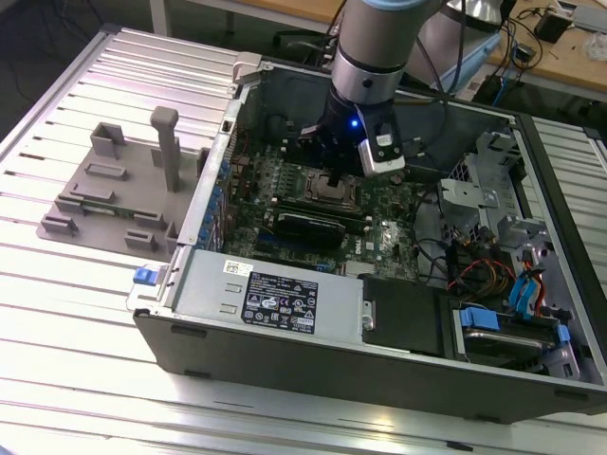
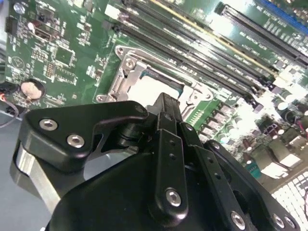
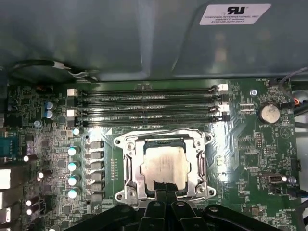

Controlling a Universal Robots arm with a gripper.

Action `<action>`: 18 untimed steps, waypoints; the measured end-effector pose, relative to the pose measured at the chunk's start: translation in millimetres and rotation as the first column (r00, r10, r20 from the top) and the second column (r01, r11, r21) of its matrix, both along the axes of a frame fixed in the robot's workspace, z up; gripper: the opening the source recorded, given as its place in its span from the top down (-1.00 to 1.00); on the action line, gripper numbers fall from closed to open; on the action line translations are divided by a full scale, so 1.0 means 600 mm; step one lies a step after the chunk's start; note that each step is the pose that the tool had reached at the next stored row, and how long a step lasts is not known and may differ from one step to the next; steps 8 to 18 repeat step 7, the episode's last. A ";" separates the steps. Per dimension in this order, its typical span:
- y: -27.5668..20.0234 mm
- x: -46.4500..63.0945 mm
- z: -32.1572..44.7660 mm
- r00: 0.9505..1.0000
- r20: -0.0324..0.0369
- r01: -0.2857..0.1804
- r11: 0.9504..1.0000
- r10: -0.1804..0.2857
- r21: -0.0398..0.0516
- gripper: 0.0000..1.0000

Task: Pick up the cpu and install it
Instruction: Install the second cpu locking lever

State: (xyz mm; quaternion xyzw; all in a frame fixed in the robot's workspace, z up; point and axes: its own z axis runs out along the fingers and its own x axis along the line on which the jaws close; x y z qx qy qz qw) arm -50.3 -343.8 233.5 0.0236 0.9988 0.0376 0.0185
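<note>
The cpu [image 3: 165, 163] is a flat square chip with a pale metal top, and it lies inside the open socket frame [image 3: 130, 168] on the green motherboard. In the second wrist view the cpu [image 2: 147, 89] shows just past the black fingers. My gripper [image 3: 166, 186] is shut, its two tips pressed together at one edge of the chip's top face. Whether the tips press on the chip cannot be told. In the exterior view my gripper [image 1: 338, 178] reaches straight down into the computer case over the socket.
The open case [image 1: 285, 303] lies on its side on a ribbed metal table. Memory slots [image 3: 149, 103] run beside the socket, and a long black card [image 1: 305, 226] lies just in front of it. A grey plastic fixture [image 1: 114, 190] with an upright post stands at the exterior view's left.
</note>
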 end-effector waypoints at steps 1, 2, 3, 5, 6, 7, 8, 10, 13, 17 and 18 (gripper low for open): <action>0.0000 0.009 0.000 1.000 -0.001 0.000 1.000 0.000 0.000 0.79; 0.0020 0.013 0.002 1.000 -0.001 0.000 1.000 0.000 -0.001 0.79; 0.0021 0.013 0.002 1.000 -0.001 0.000 1.000 0.000 0.000 0.79; 0.0023 0.013 0.003 1.000 -0.001 0.000 1.000 0.000 -0.001 0.79; 0.0024 0.013 0.003 1.000 -0.001 0.000 1.000 0.000 0.000 0.79; 0.0024 0.013 0.003 1.000 -0.001 0.000 1.000 0.000 0.000 0.79; 0.0024 0.013 0.003 1.000 -0.001 0.000 1.000 0.000 0.000 0.79; 0.0024 0.013 0.003 1.000 -0.001 0.000 1.000 0.000 0.000 0.79; 0.0024 0.013 0.003 1.000 -0.001 0.000 1.000 0.000 0.000 0.79; 0.0024 0.013 0.003 1.000 -0.001 0.000 1.000 0.000 0.000 0.79; 0.0024 0.013 0.003 1.000 -0.001 0.000 1.000 0.000 0.000 0.79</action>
